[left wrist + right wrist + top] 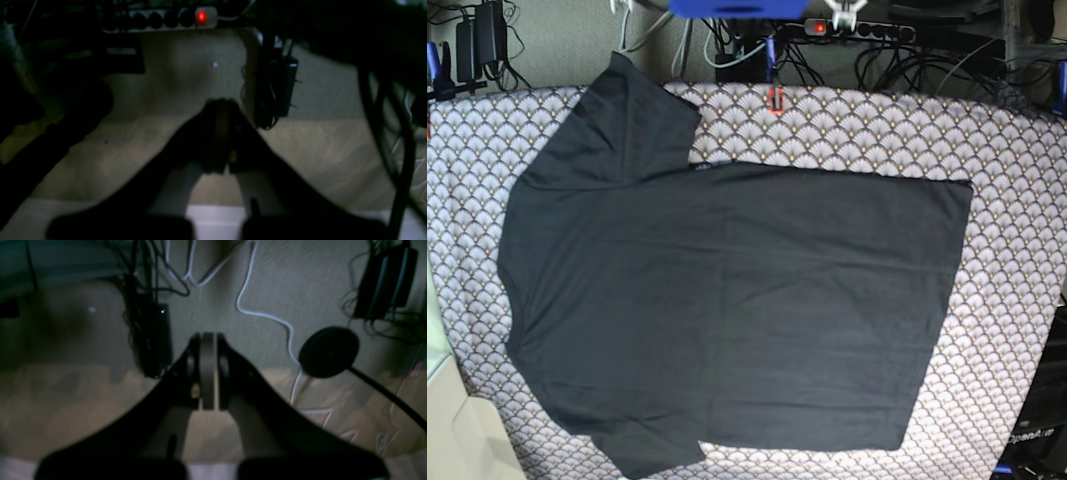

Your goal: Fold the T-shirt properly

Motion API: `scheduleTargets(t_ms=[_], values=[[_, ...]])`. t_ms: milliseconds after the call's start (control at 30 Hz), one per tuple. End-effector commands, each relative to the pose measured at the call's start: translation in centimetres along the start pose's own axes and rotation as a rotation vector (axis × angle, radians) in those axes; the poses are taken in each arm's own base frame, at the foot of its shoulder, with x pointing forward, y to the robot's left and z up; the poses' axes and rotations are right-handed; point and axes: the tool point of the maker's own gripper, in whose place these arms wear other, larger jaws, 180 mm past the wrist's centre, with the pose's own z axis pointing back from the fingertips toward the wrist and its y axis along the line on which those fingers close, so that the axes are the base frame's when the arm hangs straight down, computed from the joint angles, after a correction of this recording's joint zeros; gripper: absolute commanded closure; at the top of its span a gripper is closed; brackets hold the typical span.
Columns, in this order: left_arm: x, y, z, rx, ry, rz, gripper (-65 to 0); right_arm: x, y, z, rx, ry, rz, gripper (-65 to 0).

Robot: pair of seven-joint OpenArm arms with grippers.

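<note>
The dark charcoal T-shirt (pixel 727 300) lies spread flat on the scallop-patterned tablecloth (pixel 857 125) in the base view. Its neck end points left and its hem (pixel 942 300) is on the right. One sleeve (pixel 627 120) reaches the back left, the other (pixel 652 445) the front left. Of my arms, only the gripper tips show in the base view. In the left wrist view my left gripper (pixel 223 123) is shut with nothing between its fingers, over dim floor. In the right wrist view my right gripper (pixel 207 353) is likewise shut and empty. No wrist view shows the shirt.
A power strip with a red light (pixel 201 16) lies behind the table (pixel 819 27). Black power adapters (pixel 275 90) (pixel 155 340), a white cable (pixel 247 306) and a round black base (pixel 328 351) lie on the floor. An orange clamp (pixel 775 98) grips the cloth's back edge.
</note>
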Motion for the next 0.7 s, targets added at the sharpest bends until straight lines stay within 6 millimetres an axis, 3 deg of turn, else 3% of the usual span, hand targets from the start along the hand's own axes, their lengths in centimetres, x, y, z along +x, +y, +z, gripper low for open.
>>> scheduleTargets(t_ms=[0, 100, 300, 467, 567, 667], values=[[-0.5, 0.5, 0.3, 0.004, -0.021, -0.001, 0.0, -0.8, 0.0, 0.7, 0.004, -0.02, -0.001, 0.0], [-1.7, 1.7, 1.2, 0.022, -0.072, -0.004, 0.0, -1.9, -1.5, 2.2, -0.015, -0.083, 0.017, 0.0], [-3.9, 0.3, 3.9, -0.055, -0.212, 0.046, 0.0, -3.2, -3.3, 6.1, -0.029, -0.245, 0.05, 0.0], [-5.3, 1.1, 7.6, 0.002, -0.389, 0.139, 0.0, -3.1, -5.5, 9.6, -0.041, -0.402, 0.095, 0.0], [-5.0, 2.0, 10.3, 0.048, -0.535, 0.165, 0.0, -2.5, -5.6, 11.7, -0.034, -0.509, 0.107, 0.0], [-5.2, 2.2, 12.9, 0.066, -0.643, 0.168, 0.0, -3.1, -5.9, 12.3, -0.035, -0.503, 0.113, 0.0]])
